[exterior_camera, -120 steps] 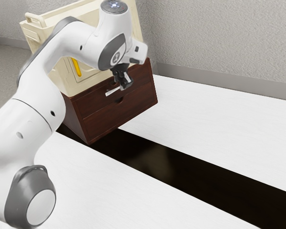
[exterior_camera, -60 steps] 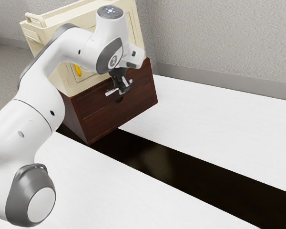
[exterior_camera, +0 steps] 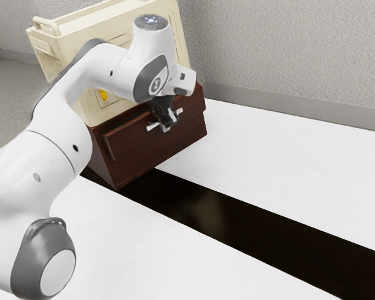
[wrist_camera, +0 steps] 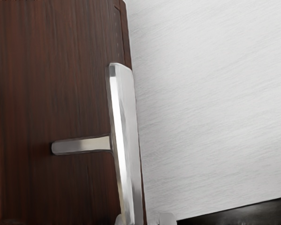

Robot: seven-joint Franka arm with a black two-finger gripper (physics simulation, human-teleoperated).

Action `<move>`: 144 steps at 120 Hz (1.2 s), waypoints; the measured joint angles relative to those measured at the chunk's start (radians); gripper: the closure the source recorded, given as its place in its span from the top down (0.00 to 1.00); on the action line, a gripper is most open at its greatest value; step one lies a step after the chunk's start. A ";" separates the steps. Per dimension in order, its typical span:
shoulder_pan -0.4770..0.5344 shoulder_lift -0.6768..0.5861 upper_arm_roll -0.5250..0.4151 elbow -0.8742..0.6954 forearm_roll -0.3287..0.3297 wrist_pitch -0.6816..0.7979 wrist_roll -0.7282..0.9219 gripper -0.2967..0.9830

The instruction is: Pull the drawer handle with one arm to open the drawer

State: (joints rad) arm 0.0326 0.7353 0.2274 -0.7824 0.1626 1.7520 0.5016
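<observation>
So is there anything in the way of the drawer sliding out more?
Nothing that I can see. The dark wooden drawer is partly out, and apart from my gripper at its silver handle, nothing visible stands in front of it.

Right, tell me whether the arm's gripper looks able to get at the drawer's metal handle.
Yes, it seems so: the gripper is right at the metal handle, the bar sticks out on both sides of it, and I see nothing blocking the drawer front.
</observation>
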 joint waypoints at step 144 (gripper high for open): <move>-0.440 -0.258 0.320 -0.375 -0.167 0.061 -0.131 0.16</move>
State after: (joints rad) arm -0.4072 0.4778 0.5477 -1.1576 -0.0039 1.8127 0.3705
